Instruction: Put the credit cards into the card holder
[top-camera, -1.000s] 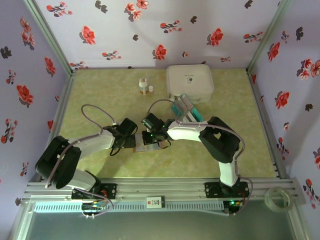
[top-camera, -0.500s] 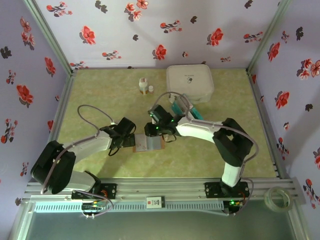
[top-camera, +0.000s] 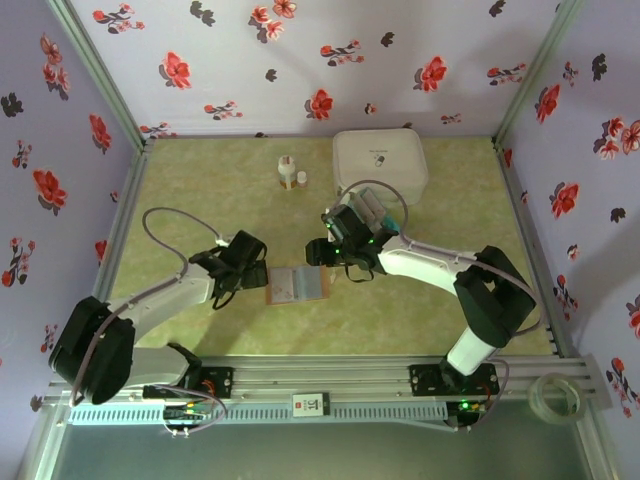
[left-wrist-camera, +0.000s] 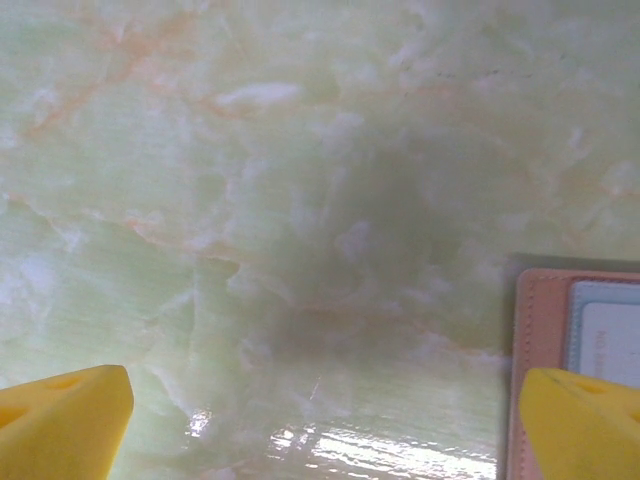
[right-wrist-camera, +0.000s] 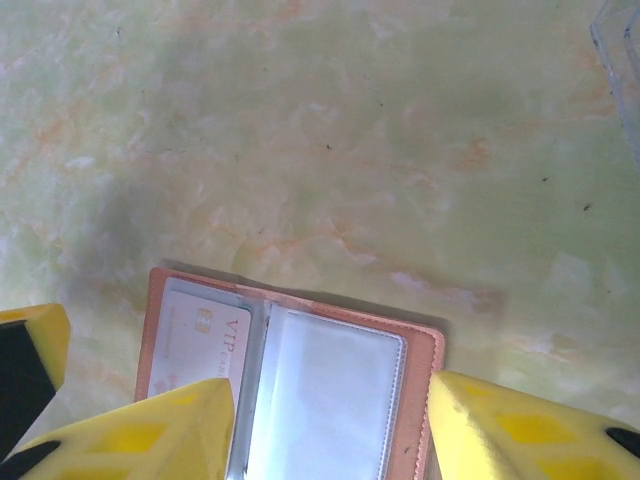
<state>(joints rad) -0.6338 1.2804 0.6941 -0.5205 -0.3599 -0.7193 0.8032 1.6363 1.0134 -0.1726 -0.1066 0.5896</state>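
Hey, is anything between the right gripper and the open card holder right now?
Nothing visible. The right gripper, jaws open, points at the card holder, with only bare table around it. One card is tucked inside; the clear pocket beside it looks empty.

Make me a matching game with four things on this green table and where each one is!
Things:
1. tan leather folding card holder
2. big white square box
3. two small white bottles
4. stack of thin teal and grey cards

Places:
A. far back, on the right side
B. close to the box, on its near side
C. lying open in the middle
D. standing upright, left of the box

Pairs: 1-C, 2-A, 3-D, 4-B
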